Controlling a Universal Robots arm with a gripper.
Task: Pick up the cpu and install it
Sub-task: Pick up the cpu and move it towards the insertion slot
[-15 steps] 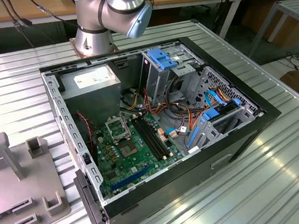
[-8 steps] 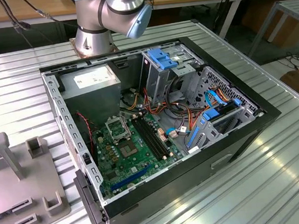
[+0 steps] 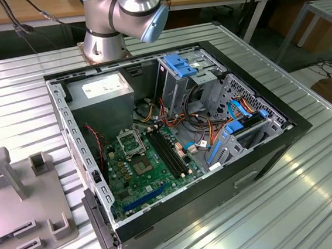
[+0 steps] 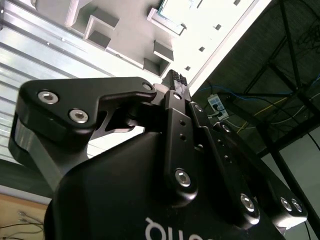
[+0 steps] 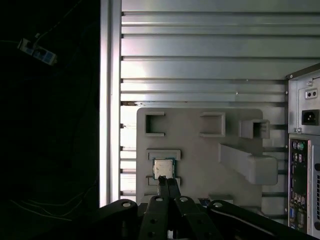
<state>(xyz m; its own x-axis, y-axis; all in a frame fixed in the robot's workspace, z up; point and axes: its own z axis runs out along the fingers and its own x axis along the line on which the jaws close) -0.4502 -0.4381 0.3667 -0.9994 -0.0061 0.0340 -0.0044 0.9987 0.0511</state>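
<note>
In the exterior view, the arm [image 3: 123,11] rose from behind an open computer case [image 3: 221,204] lying on a ribbed metal table [image 3: 303,205]. Inside the case lay a green motherboard [image 3: 133,183] with its metal socket frame [image 3: 126,142] lifted open beside the long black memory slots [image 3: 170,153]. A grey holder plate [image 3: 18,203] with raised blocks sat on the table at the exterior view's left, beside the case.

In the second wrist view, the gripper [image 4: 175,81] showed from behind, its two black fingers [image 4: 172,115] pressed together with nothing between them. The bright holder plate [image 4: 125,30] lay beyond the tips.

In the first wrist view, the gripper [image 5: 167,181] hung over the holder plate [image 5: 200,160], the jaws closed and empty. The cpu [image 5: 163,168] lay flat, silvery top up, in a small recess of that plate, not on the motherboard. The fingertips [image 5: 163,183] lined up with the chip's near edge in the view, but hung well above it, not touching it. The back panel of the computer case [image 5: 304,165] stood just beside the plate.
</note>
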